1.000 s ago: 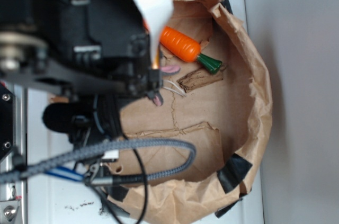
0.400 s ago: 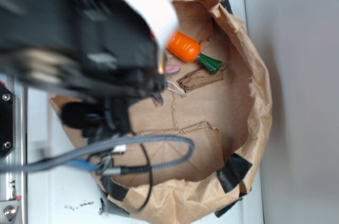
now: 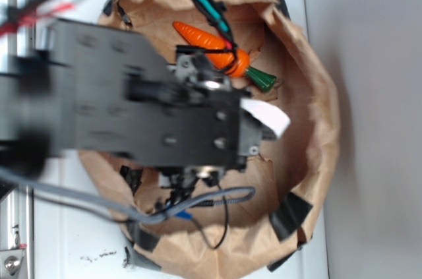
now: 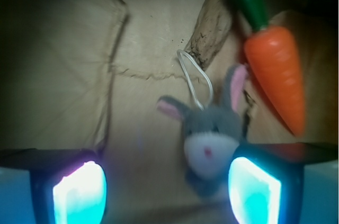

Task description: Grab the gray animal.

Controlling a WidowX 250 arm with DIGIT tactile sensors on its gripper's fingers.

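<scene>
A shallow nest of crumpled brown paper (image 3: 310, 134) sits on a white tabletop (image 3: 79, 239), its raised rim patched with black tape (image 3: 290, 214). To the right of the table the room shows only a plain grey wall or floor (image 3: 376, 121). The paper floor is creased and torn, with a dark ragged scrap (image 4: 209, 28) lying on it in the wrist view.

The arm (image 3: 132, 114) blurs across the exterior view and covers the middle of the nest, with cables (image 3: 198, 203) looping off its near side. The bunny is hidden under it there.

In the wrist view the bunny (image 4: 209, 139) lies on the paper, white face up, one pink-lined ear out to the left and one pointing up to the right. A white string loop (image 4: 196, 75) runs from its head toward the scrap. The carrot (image 4: 275, 73) lies just right of the bunny, green top pointing away, its orange body near the right ear.

The gripper (image 4: 167, 189) is spread wide. Its two glowing pads (image 4: 79, 195) stand well apart at the bottom of the wrist view. The bunny is between them, close against the right pad; whether it touches that pad cannot be told.
</scene>
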